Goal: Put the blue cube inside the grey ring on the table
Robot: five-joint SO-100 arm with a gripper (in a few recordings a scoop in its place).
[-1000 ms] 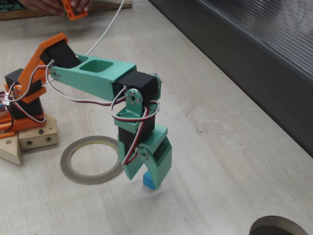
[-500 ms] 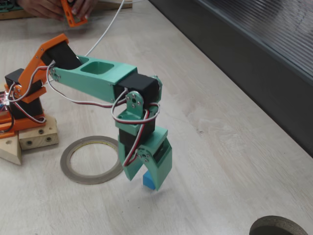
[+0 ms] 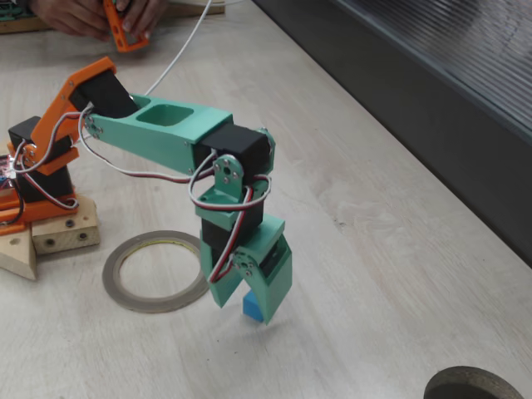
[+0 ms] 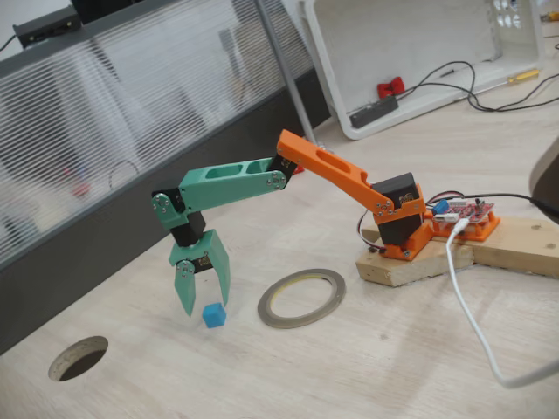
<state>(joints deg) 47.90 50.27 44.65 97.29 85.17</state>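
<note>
Hovering my tool (image 4: 203, 301) spread over the blue cube (image 4: 214, 315), which sits on the tabletop (image 3: 399, 249) just outside the grey ring (image 3: 155, 271), I judge I should lower squarely so both fingers straddle it, then pinch gently before lifting ringward.

A bright blue cube (image 3: 253, 307) sits on a pale, whitewashed wood-grain table (image 3: 391, 266). The gripper (image 3: 249, 301) above it is mint green, on a mint green forearm joined to an orange upper arm (image 4: 336, 175). Left of the cube in one fixed view lies a grey ring (image 3: 156, 271) with a yellowish inner rim.
</note>
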